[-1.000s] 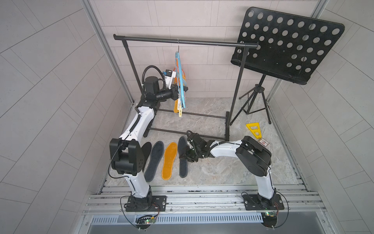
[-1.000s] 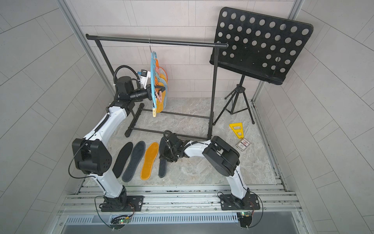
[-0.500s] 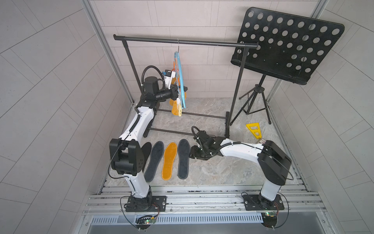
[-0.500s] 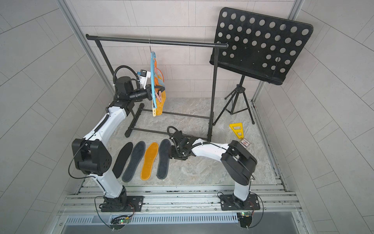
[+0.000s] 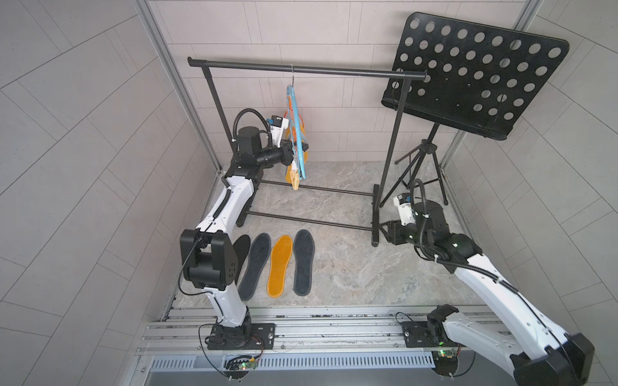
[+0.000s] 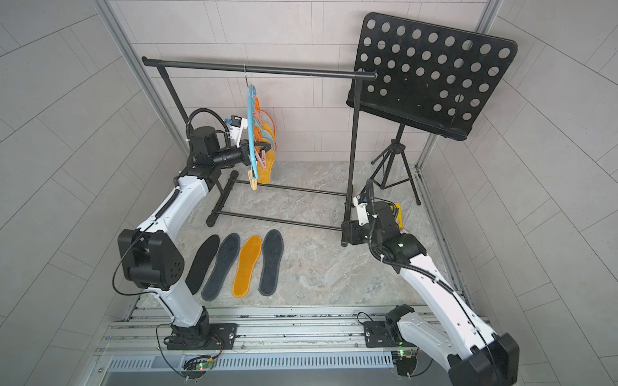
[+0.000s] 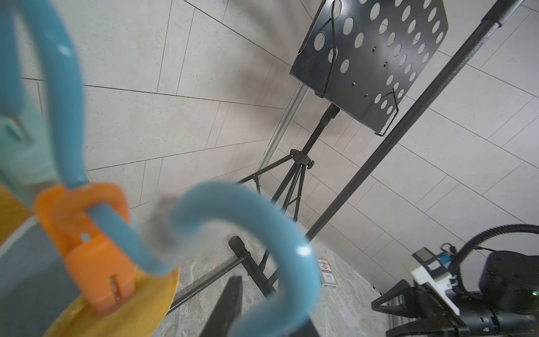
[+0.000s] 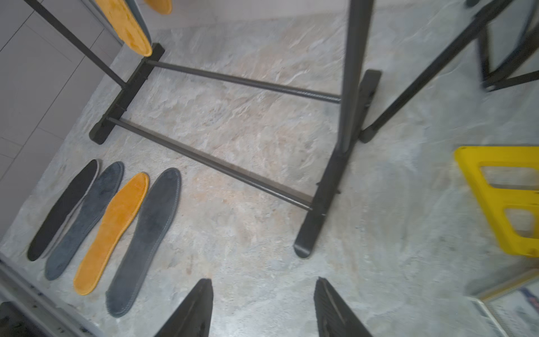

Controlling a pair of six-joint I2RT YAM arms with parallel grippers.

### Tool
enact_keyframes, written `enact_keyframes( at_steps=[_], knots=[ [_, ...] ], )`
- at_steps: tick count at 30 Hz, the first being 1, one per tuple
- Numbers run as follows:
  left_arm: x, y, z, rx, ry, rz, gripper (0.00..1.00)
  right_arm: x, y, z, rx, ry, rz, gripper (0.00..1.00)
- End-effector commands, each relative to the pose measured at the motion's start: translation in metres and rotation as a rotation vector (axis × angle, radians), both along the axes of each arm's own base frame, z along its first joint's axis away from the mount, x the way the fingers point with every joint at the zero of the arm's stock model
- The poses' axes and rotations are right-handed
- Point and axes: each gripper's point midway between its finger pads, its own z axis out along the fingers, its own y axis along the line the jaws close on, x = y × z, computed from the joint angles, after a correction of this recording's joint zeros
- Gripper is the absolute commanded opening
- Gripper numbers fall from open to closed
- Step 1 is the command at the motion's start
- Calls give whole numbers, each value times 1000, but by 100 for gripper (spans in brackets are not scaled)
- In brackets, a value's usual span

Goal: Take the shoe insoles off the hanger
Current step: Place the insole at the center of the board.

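Note:
The light-blue hanger [image 5: 299,143] [image 6: 251,133] hangs by its hook from the black rack. My left gripper [image 5: 289,152] [image 7: 268,315] is shut on its wavy lower bar [image 7: 294,262]. Orange-yellow shoe insoles [image 6: 266,163] [image 8: 128,26] still hang clipped to it, one under an orange clip [image 7: 96,262]. On the floor lie several insoles in a row: black [image 5: 242,242], dark grey [image 5: 255,265], orange [image 5: 280,265] [image 8: 112,232] and dark grey [image 5: 303,262] [image 8: 145,239]. My right gripper [image 5: 388,230] [image 8: 262,291] is open and holds nothing, low beside the rack's right foot.
The black garment rack [image 5: 301,68] spans the back, with its floor bars [image 8: 210,163] ahead of my right gripper. A black music stand [image 5: 475,77] on a tripod fills the back right. A yellow plastic piece [image 8: 501,198] and a small card box [image 7: 328,272] lie on the right floor.
My right arm has drawn back rightward from the row of insoles to the rack's right foot, its jaws opening and leaving the dark grey insole on the floor. The left arm stays put.

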Motion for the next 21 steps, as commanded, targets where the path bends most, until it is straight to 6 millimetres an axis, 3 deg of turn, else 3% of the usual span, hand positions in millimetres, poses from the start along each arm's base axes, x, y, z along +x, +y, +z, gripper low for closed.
enact_keyframes(
  at_steps=[1, 7, 11, 19, 21],
  knots=[
    [-4, 6, -5, 15, 25, 20, 0, -7, -17, -16, -120, -37, 14, 60],
    [-6, 8, -14, 37, 44, 33, 0, -22, -23, -38, -147, -52, 31, 60],
    [-7, 9, -18, 49, 52, 40, 0, -27, -32, -64, -192, -36, 11, 60],
    [-10, 10, -24, 69, 62, 40, 0, -26, -43, -63, -225, -43, -44, 62],
    [-10, 10, -23, 71, 63, 43, 5, -27, -45, -63, -230, -45, -51, 63]
  ],
)
